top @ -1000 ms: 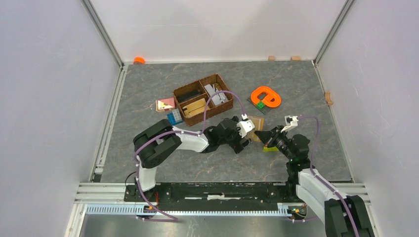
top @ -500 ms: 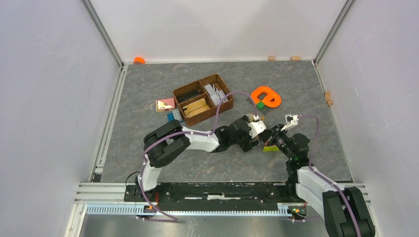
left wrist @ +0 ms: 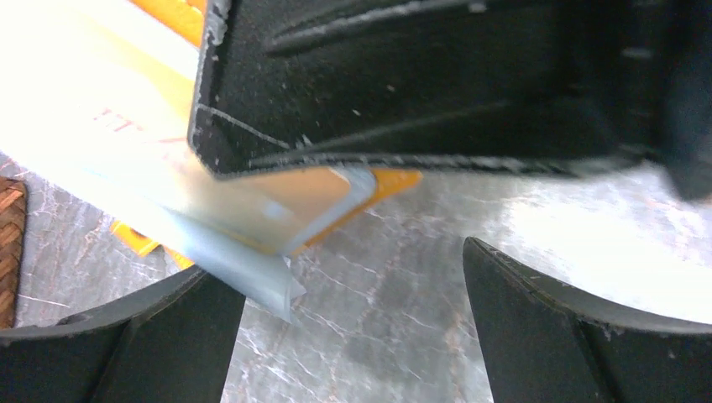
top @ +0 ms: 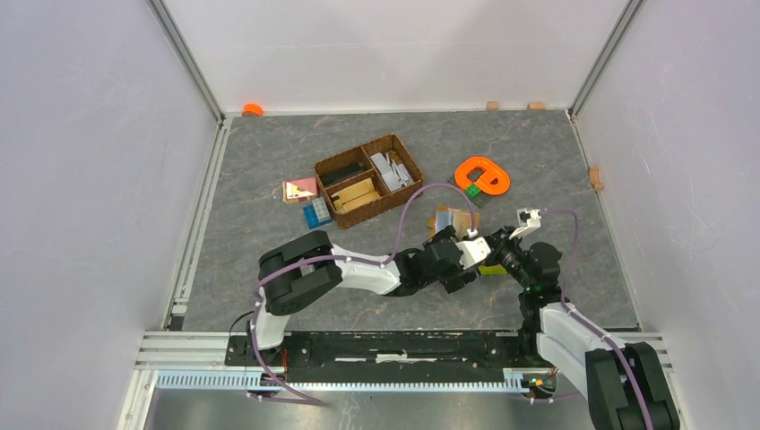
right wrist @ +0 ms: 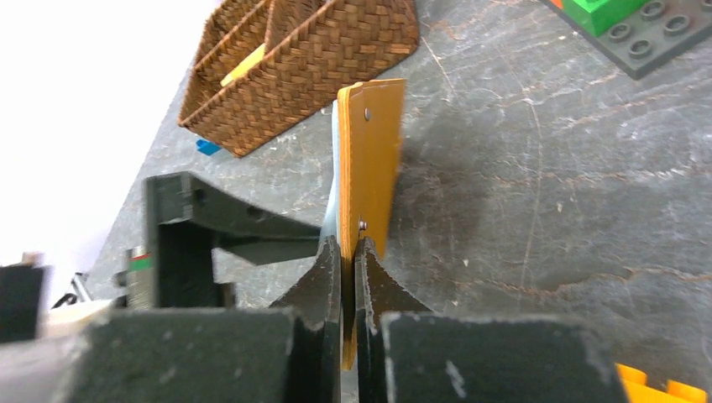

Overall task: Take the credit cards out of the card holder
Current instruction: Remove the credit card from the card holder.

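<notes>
- The right claw [right wrist: 348, 245] is pinching the card holder [right wrist: 371, 159] by its near end. Its fingers are pressing tight on both faces and holding it upright, edge-on to the wrist camera, above the desk [right wrist: 546, 193].
- From overhead, the holder is sitting between the two arms, on the near side of the wicker basket [top: 367, 179] and well apart from it.
- The left claw [left wrist: 344, 262] is standing spread wide and gripping nothing, right up against the holder.
- A pale blue sheet [left wrist: 218, 243] is poking out from under the orange cover, just beside one of the left fingers [left wrist: 143, 336]. I am not managing to tell whether it is a card or an inner panel.
- I am judging the holder to be light, thin and soft at its fold. A pull far from the pinch is likely going to bend or twist it rather than free anything.
- Any cards inside are probably going to feel stiff and slick, and to be sitting snug in their pockets. They are likely calling for a firm nip and a straight pull along the pocket.
- The best hold, as I am seeing it, is on a card's exposed edge close to the pocket mouth. Meanwhile the right claw should be gripping only the cover, so it is not clamping the cards shut.
</notes>
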